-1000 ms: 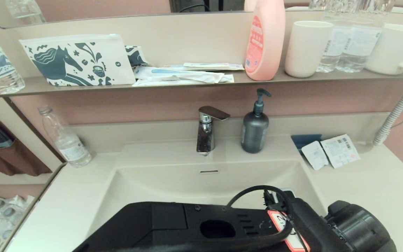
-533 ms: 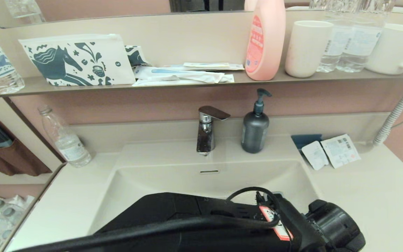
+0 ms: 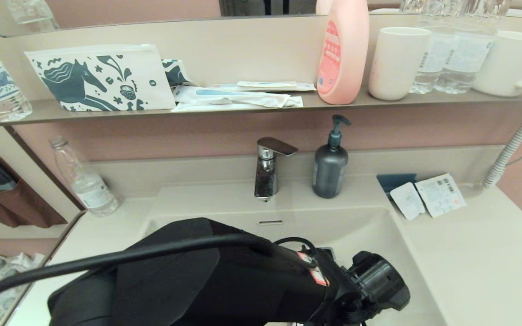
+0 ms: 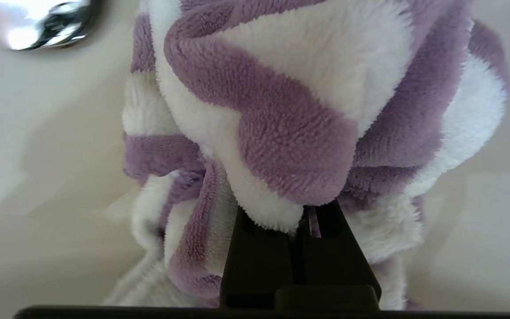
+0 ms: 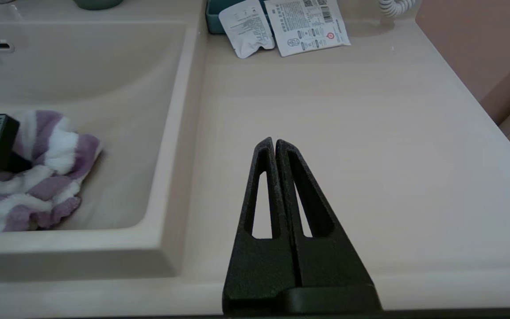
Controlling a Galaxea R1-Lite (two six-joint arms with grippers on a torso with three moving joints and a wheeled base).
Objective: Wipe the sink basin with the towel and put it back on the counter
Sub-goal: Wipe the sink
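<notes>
Sink basin mostly behind left arm

In the head view the left arm hides most of the sink basin, the towel and its own pincer. In the left wrist view the towel covers the pincer's fingertips, and the drain plug is cut off at the edge.

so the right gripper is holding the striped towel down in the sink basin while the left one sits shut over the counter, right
Not quite: the arms are swapped. The left gripper is shut on the towel in the sink basin, as the left wrist view shows. The right gripper sits shut over the counter.
</notes>
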